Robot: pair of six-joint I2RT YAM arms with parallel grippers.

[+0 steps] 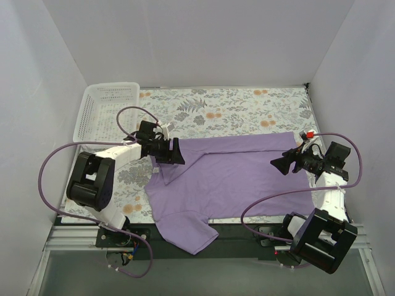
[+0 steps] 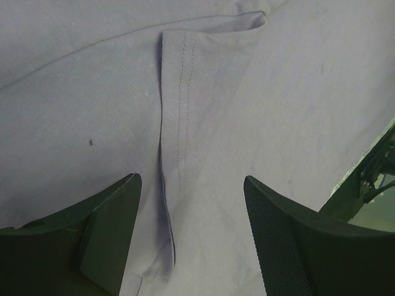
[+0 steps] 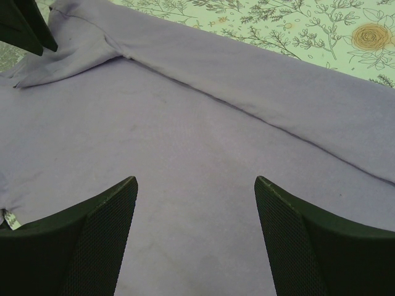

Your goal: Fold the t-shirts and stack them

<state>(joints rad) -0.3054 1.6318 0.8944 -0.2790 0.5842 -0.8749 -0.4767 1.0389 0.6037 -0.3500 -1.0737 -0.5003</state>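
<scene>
The lavender t-shirt (image 1: 234, 176) lies spread on the floral table, its far edge folded over and one sleeve (image 1: 188, 231) hanging over the near table edge. My left gripper (image 1: 177, 152) is open over the shirt's left side. In the left wrist view its fingers (image 2: 191, 185) straddle a stitched hem fold (image 2: 179, 92) with nothing pinched. My right gripper (image 1: 279, 164) is open over the shirt's right side. Its fingers (image 3: 195, 183) hover above flat purple cloth (image 3: 185, 123). A small patch of the floral tablecloth shows at the left edge of the right wrist view.
A white mesh basket (image 1: 105, 108) stands at the back left on the floral tablecloth (image 1: 234, 108). White walls close in the table on three sides. The dark frame rail (image 1: 247, 231) runs along the near edge.
</scene>
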